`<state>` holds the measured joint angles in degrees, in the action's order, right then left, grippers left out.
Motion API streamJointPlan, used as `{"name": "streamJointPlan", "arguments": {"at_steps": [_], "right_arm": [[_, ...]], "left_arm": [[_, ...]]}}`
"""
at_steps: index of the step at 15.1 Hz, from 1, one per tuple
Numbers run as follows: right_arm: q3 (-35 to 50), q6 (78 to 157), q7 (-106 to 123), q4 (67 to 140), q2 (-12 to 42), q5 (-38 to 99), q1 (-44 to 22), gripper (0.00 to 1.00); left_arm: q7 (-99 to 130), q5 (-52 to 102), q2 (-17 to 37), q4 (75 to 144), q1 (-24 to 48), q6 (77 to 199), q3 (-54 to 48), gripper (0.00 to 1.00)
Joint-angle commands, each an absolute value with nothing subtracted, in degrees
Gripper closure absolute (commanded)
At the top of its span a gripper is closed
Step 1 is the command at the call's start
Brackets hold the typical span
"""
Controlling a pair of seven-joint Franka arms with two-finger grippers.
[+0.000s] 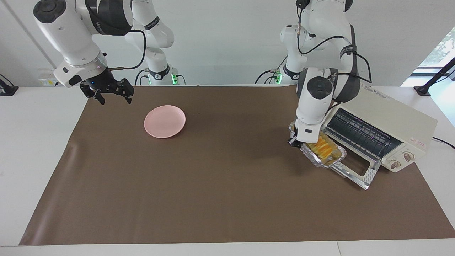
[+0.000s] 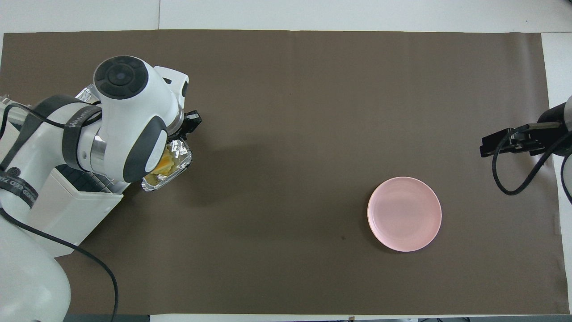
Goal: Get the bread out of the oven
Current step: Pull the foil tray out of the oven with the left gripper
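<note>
**Over the lowered door: bread riding out in its foil tray**

Just outside the oven mouth, we see the bread, a short golden-yellow loaf ridged crosswise like joined slices, lying in a crinkled silver foil tray. The tray hangs over the dropped glass door of the oven, clear of the wire rack inside, at the left arm's end of the worktop.

Our left pincer is clamped shut on the tray's rim at the end pointing away from the oven, so it carries tray and loaf together, not the bread itself. We judge the withdrawal step to be nearly done. What comes next, we think, is to carry the load level, since the loaf sits loose and a tilt could let it slide, then to set it down, perhaps near the pink plate lying toward the right arm's end.

Our right pincer waits with its fingers spread and nothing held, above the edge of the brown mat, near the plate.
</note>
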<state>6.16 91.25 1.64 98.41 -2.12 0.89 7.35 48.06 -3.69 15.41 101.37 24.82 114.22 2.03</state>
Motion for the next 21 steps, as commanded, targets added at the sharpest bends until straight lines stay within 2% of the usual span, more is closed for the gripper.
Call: {"name": "streamJointPlan", "arguments": {"at_steps": [1, 4, 8, 13, 18, 21], "right_arm": [[6.68, 91.49, 3.16, 99.32, -2.99, 0.09, 8.17, 0.0], [6.59, 91.49, 3.16, 99.32, -2.99, 0.09, 8.17, 0.0], [6.68, 91.49, 3.16, 99.32, -2.99, 0.09, 8.17, 0.0], [6.68, 91.49, 3.16, 99.32, -2.99, 0.09, 8.17, 0.0], [6.68, 91.49, 3.16, 99.32, -2.99, 0.09, 8.17, 0.0], [6.68, 91.49, 3.16, 99.32, -2.99, 0.09, 8.17, 0.0]], "left_arm": [[49.13, -0.27, 16.52, 98.87, 30.13, 113.12, 3.08, 1.0], [49.22, 0.26, 16.7, 98.0, 33.48, 112.07, 3.08, 1.0], [55.81, 1.14, 17.05, 98.35, 37.09, 116.53, 2.99, 1.0], [47.3, 1.32, 17.23, 98.79, 41.04, 119.44, 3.08, 1.0], [41.67, -2.64, 17.23, 99.66, 43.5, 121.55, 2.9, 1.0], [38.85, -10.76, 19.68, 99.41, 48.77, 120.15, 2.99, 1.0]]}}
